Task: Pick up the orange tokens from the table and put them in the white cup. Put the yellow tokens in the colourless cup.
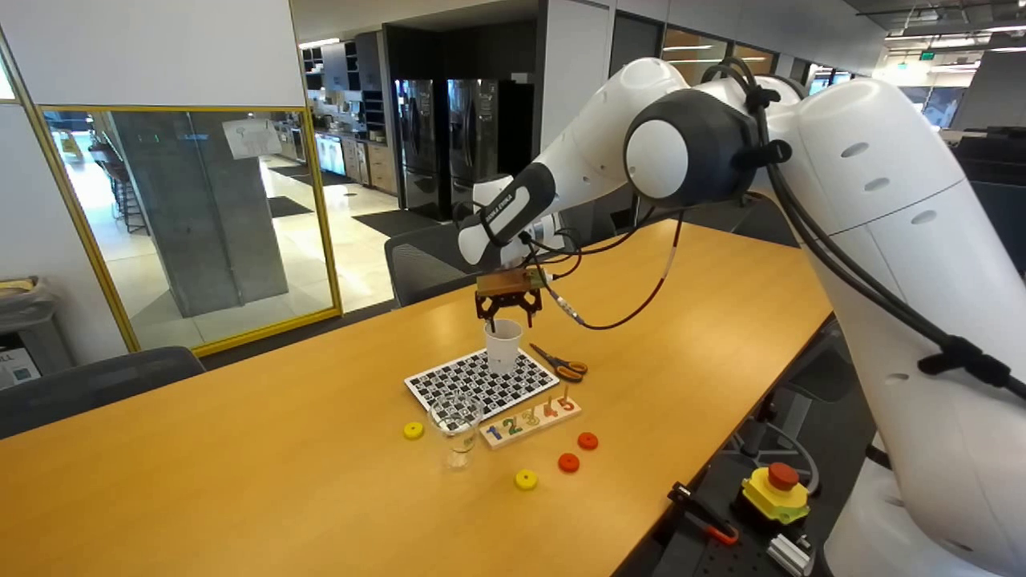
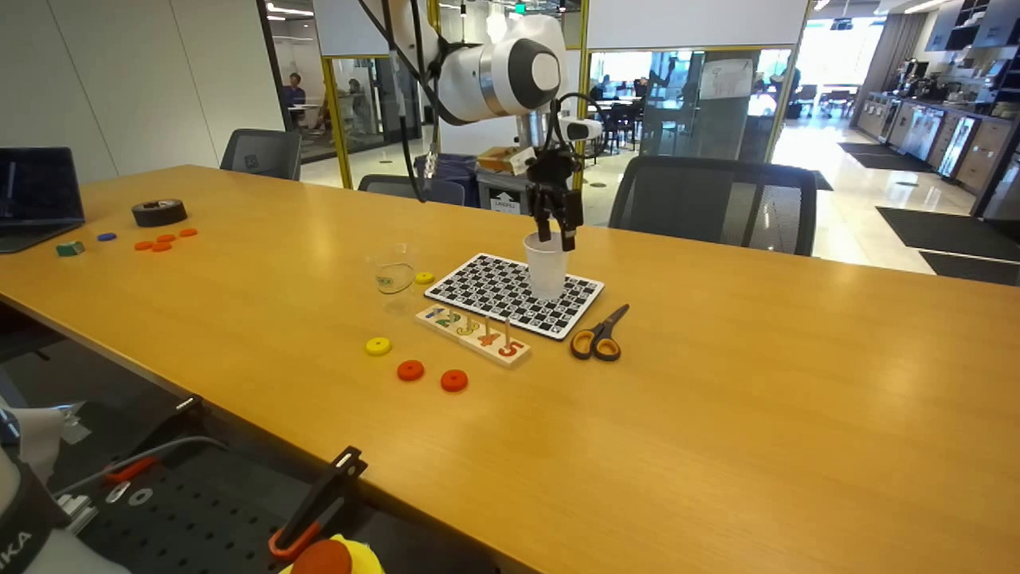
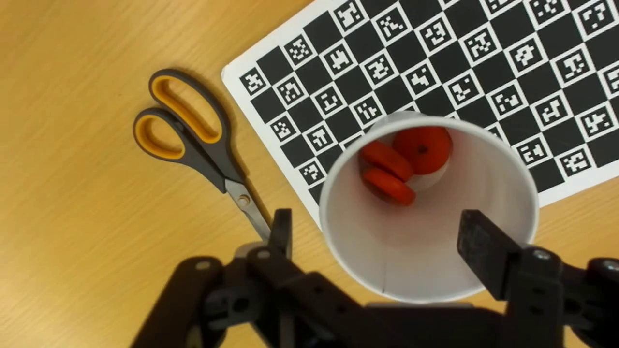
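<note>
Plainly, the table point(image 1: 280, 481) is smooth yellowish wood, with mesh chairs point(image 2: 709, 203) and yellow-framed glass panels point(image 1: 200, 240) behind. Numerals 1 to 5 mark a wooden board point(image 1: 531, 422); "IKA" shows on the robot point(image 2: 64, 550). The gripper point(image 1: 510, 324) has its fingers apart at the mouth of the white cup point(image 1: 503, 357), which holds three orange tokens point(image 3: 425, 157); yellow tokens point(image 1: 526, 480) lie near the colourless cup point(image 1: 458, 437).

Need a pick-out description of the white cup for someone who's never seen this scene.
On the long light-wood table, a black-and-white checkerboard lies beside the scissors. The white cup stands upright on that board, under the open gripper. It is opaque and has orange tokens inside, unlike the see-through colourless cup off the board.
</note>
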`<state>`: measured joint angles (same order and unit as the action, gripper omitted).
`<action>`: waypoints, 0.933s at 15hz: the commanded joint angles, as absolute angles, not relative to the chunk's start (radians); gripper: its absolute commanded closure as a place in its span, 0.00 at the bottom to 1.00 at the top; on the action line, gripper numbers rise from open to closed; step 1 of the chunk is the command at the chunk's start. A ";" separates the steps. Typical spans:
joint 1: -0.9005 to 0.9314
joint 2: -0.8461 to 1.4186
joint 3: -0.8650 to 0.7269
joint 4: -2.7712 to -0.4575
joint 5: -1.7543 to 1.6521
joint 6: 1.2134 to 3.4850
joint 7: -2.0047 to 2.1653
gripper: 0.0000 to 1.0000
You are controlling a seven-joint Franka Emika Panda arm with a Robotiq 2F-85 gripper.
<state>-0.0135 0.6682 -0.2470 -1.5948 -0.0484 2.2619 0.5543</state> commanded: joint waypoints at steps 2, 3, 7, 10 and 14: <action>-0.009 0.529 -0.262 -1.750 -0.084 2.291 0.520 0.00; -0.006 0.479 -0.263 -1.818 -0.093 2.305 0.502 0.00; -0.036 0.329 -0.231 -2.011 -0.086 2.312 0.373 0.00; -0.069 0.229 -0.199 -2.169 -0.069 2.341 0.208 0.00; -0.098 0.190 -0.179 -2.339 -0.073 2.487 0.066 0.00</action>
